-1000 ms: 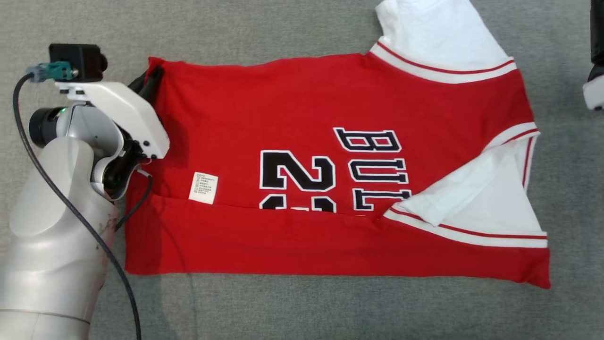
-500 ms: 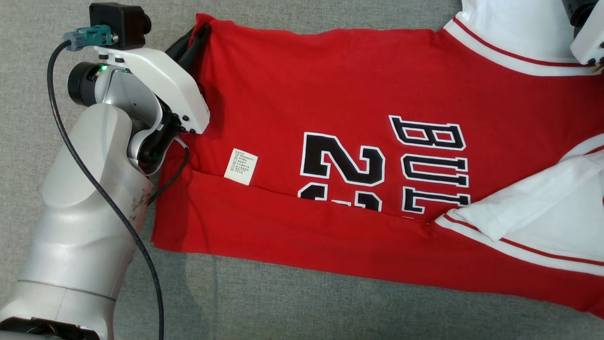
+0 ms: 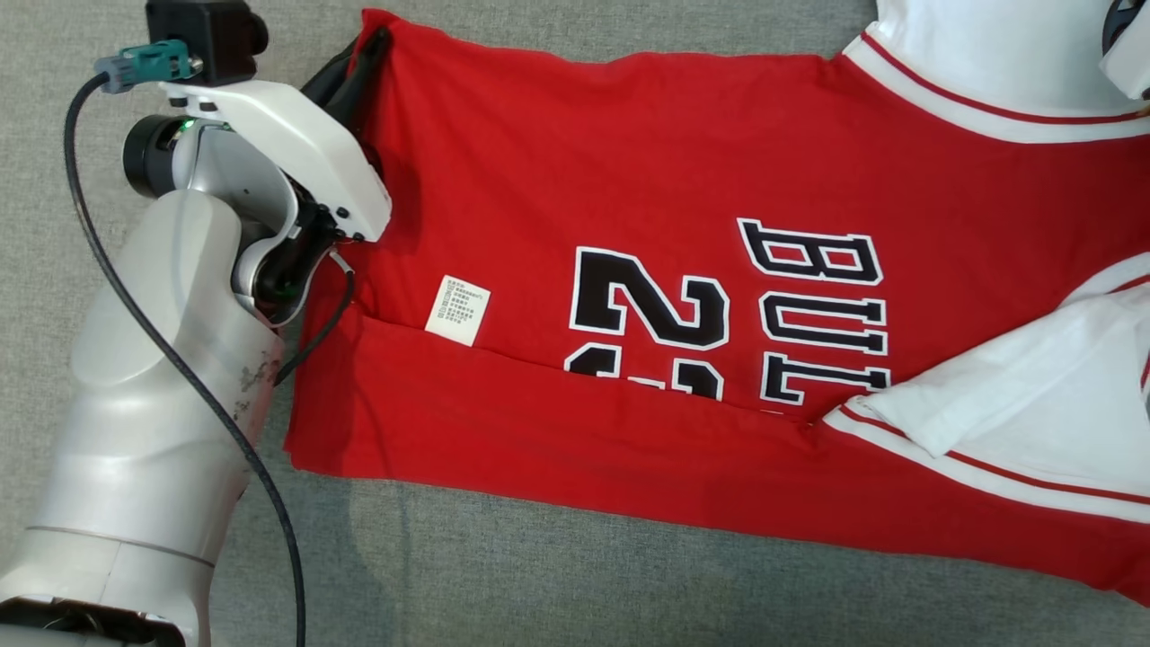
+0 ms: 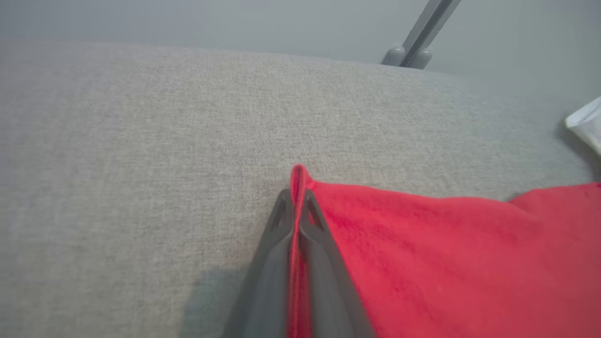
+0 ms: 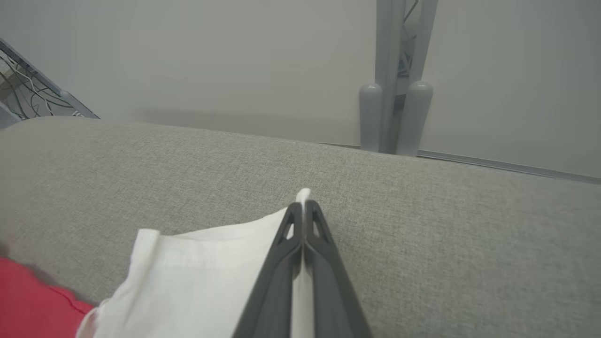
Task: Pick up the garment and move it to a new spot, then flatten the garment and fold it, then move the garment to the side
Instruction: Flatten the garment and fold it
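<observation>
Red jersey with white sleeves and black lettering (image 3: 575, 153) lies partly folded on the grey woven surface (image 3: 539, 575). At its far edge, the left gripper (image 4: 295, 199) clamps a red hem corner, and the right gripper (image 5: 304, 210) pinches the white sleeve (image 5: 202, 281).

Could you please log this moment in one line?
left gripper: shut on jersey | right gripper: shut on sleeve | fold: partial

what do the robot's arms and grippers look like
The left arm is a rounded silver-grey shell with dark scuffs, a white wrist bracket, a black camera block with a teal plug and a black cable. The left gripper and right gripper have long dark grey fingers with triangular cut-outs near the tips.
</observation>
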Robot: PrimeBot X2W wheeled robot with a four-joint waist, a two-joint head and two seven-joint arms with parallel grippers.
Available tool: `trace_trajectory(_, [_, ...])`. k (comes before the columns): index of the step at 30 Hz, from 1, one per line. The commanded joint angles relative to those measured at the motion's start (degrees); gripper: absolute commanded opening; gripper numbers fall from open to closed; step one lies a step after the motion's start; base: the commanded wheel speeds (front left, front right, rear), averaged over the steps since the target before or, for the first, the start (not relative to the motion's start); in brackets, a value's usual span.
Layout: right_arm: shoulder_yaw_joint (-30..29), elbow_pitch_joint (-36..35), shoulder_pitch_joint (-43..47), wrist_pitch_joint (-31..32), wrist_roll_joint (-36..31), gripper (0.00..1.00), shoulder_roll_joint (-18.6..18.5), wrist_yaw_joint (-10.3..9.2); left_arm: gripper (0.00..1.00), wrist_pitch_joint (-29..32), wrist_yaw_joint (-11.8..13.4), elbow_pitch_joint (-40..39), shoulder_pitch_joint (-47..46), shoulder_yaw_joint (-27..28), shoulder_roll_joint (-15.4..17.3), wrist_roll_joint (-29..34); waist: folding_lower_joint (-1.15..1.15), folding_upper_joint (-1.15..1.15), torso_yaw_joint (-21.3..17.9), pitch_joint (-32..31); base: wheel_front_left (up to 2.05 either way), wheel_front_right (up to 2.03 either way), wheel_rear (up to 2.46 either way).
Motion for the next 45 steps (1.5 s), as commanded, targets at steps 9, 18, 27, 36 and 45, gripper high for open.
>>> trace_trajectory(9, [3.0, -13.5, 5.8, -4.5, 9.3, 0.0, -9.7, 0.01, 0.0, -0.5, -0.2, -4.1, 4.8, 1.0, 3.6, -3.8, 0.0, 0.0, -2.0, -3.5, 0.0, 0.0, 0.0])
trace_trajectory(18, [2.5, -23.5, 13.0, -8.2, 14.0, 0.0, -15.8, 0.01, 0.0, 0.8, 0.5, -10.6, 10.1, 2.6, 7.1, -5.9, 0.0, 0.0, -4.0, -6.1, 0.0, 0.0, 0.0])
trace_trajectory(27, [3.2, -32.7, 21.0, -10.0, 15.6, 0.0, -18.5, 0.01, 0.0, 4.1, 2.1, -18.3, 17.4, 4.3, 10.5, -8.4, 0.0, 0.0, -6.0, -8.8, 0.0, 0.0, 0.0])
trace_trajectory(36, [2.2, -42.3, 35.3, -12.0, 17.7, 0.0, -21.2, 0.01, 0.0, 7.0, 4.9, -28.4, 29.0, 7.4, 15.2, -11.6, 0.0, 0.0, -8.0, -11.1, 0.0, 0.0, 0.0])
trace_trajectory(45, [-2.9, -46.1, 52.1, -18.1, 19.5, 0.0, -19.3, 0.02, 0.0, 6.4, 7.9, -38.6, 40.1, 10.9, 17.2, -14.2, 0.0, 0.0, -9.5, -11.8, 0.0, 0.0, 0.0])
